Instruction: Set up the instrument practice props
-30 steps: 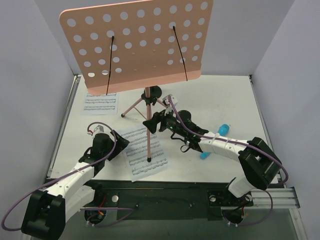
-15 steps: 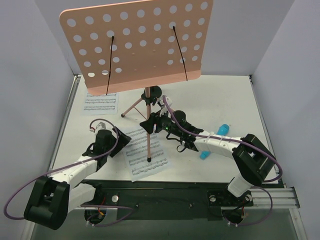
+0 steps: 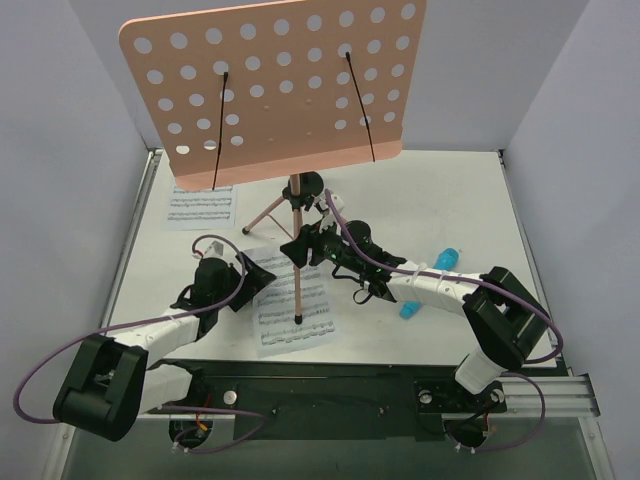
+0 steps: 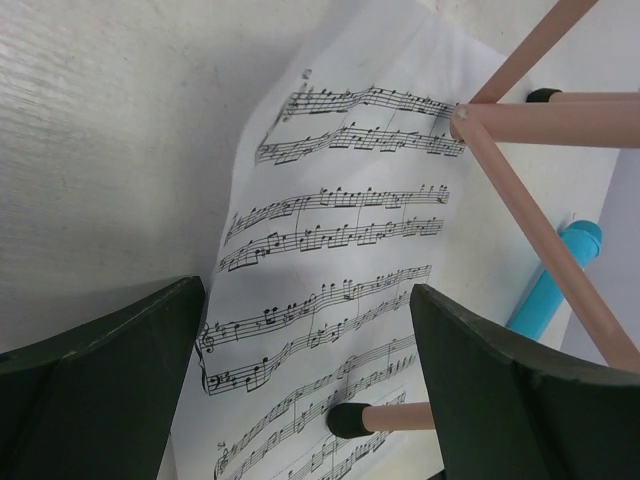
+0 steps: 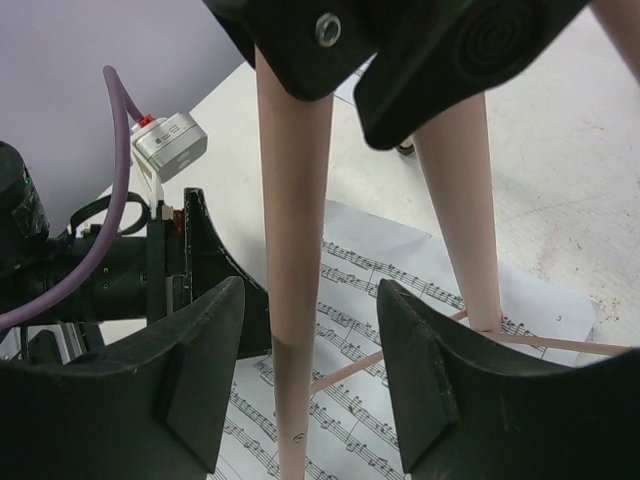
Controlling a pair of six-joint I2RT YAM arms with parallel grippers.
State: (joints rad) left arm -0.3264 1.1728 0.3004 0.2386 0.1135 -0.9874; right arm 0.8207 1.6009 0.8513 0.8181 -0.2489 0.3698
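The pink perforated desk (image 3: 280, 90) with its two black wire page-holders (image 3: 360, 105) stands tilted on the pink tripod (image 3: 297, 285). One sheet-music page (image 3: 315, 310) lies under the front leg, whose black foot cap (image 4: 347, 420) rests on the page (image 4: 330, 210). A second page (image 3: 200, 205) lies at the back left. My left gripper (image 3: 258, 280) is open at the page's left edge, a finger on either side of the paper (image 4: 308, 340). My right gripper (image 3: 300, 247) straddles the front leg (image 5: 295, 250), and a gap shows on both sides of the leg (image 5: 310, 340).
One blue object lies right of the tripod, with my right arm crossing over it. Grey walls close in the table on the left, right and back. The tripod's other legs (image 5: 455, 200) spread toward the back.
My left gripper has moved right and forward to the page's edge. My right gripper has shifted slightly left at the front leg and its jaws have narrowed.
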